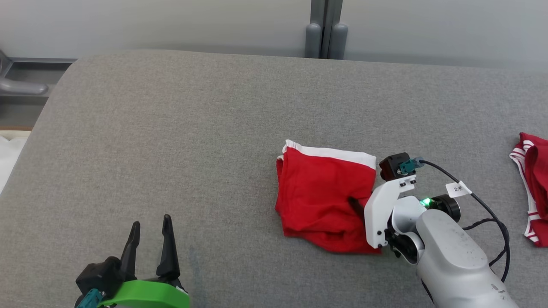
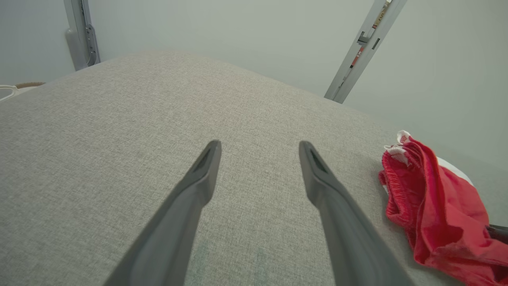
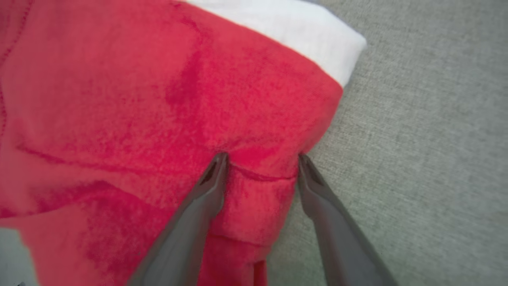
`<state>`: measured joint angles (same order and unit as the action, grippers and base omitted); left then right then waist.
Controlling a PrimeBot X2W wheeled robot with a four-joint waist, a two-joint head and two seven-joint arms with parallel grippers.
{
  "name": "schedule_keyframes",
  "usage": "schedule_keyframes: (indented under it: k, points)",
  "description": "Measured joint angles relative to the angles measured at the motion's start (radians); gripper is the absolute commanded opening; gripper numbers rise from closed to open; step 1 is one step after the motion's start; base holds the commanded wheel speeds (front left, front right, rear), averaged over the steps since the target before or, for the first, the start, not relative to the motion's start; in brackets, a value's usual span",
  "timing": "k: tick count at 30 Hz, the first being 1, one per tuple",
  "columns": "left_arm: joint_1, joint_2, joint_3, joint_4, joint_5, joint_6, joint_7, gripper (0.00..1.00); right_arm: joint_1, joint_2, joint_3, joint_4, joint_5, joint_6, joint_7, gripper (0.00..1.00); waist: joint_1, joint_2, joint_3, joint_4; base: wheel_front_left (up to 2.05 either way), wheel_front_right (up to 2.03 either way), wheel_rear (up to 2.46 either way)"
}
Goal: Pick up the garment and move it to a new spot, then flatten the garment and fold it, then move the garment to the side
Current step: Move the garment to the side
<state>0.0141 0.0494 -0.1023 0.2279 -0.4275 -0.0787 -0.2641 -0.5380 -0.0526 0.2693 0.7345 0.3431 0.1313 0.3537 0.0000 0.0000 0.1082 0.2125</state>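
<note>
The folded red cloth shorts with the white waistband (image 1: 321, 192) lie a little right of the middle of the grey fabric-covered table (image 1: 171, 128). The waistband runs crosswise along their far edge and a rumpled hem faces the robot. The folded shape is close to square, so I cannot call a clear long axis.

What matters here is the garment's right-hand edge. The right gripper (image 3: 262, 159) comes in from that side, low down toward the near right corner, with its fingers pointing leftward into the cloth. In the right wrist view its two dark fingers stand apart with a raised ridge of red fabric between them. One tip presses on the cloth and the other sits right at the fabric's border beside bare table. To my eye they straddle the fold and do not pinch it.

The left gripper (image 1: 151, 220) hovers over bare table at the near left, well apart from the shorts. Its fingers are spread wide with nothing between them, and the shorts lie off to its right. The right arm is plainly the nearer one.

A second red garment with white striped trim (image 1: 535, 188) lies at the table's far right, well apart.
</note>
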Motion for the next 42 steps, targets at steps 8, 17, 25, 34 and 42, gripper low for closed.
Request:
schedule_keyframes:
  k: [8,17,25,34,42]
  points:
    - [-0.019,0.0,-0.025,0.001,0.008,-0.007,0.0,1.0,-0.034,-0.006,0.013,0.025,0.001,0.0,-0.053,0.0,0.0,0.0,0.01,-0.036,0.0,0.0,0.0]
    - [-0.046,0.0,-0.044,-0.035,0.025,-0.008,0.0,1.0,-0.071,-0.098,0.069,-0.027,-0.02,0.0,-0.072,0.0,0.0,0.0,0.024,-0.154,0.0,0.0,0.0]
    - [-0.078,0.0,-0.059,-0.056,0.062,-0.018,0.0,1.0,-0.07,-0.184,0.089,-0.158,-0.01,0.0,-0.046,0.0,0.0,0.0,0.05,-0.318,0.0,0.0,0.0]
    - [-0.128,0.004,-0.074,-0.034,0.087,-0.035,0.0,1.0,-0.052,-0.193,0.076,-0.266,-0.002,0.0,-0.027,0.0,0.0,0.0001,0.091,-0.504,0.0,0.0,0.0]
    - [-0.136,0.008,-0.08,-0.02,0.093,-0.04,0.0,1.0,-0.061,-0.183,0.064,-0.304,-0.015,0.0,-0.019,0.0,0.0,0.0,0.134,-0.596,0.0,0.0,0.0]
